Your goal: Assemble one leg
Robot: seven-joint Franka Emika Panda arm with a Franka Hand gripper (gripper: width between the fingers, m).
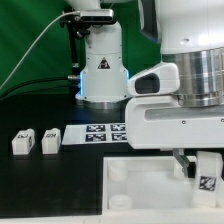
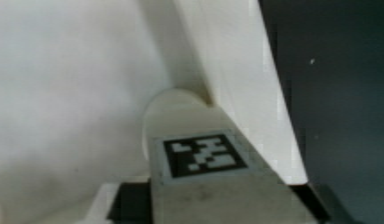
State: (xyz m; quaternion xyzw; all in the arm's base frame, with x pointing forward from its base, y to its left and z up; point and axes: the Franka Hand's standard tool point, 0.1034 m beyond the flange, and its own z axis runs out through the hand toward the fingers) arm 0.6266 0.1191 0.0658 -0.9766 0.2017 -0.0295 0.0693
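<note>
My gripper hangs over the exterior view's right end of the large white square top and is shut on a leg. The leg is a small white block with a black-and-white tag on its face. In the wrist view the leg fills the space between my dark finger pads, tag towards the camera. Its far end is just inside the top's raised white edge. Two more legs stand on the black table at the exterior view's left.
The marker board lies flat behind the top, in front of the arm's base. Round corner sockets show at the top's left side. Dark table shows beside the top in the wrist view.
</note>
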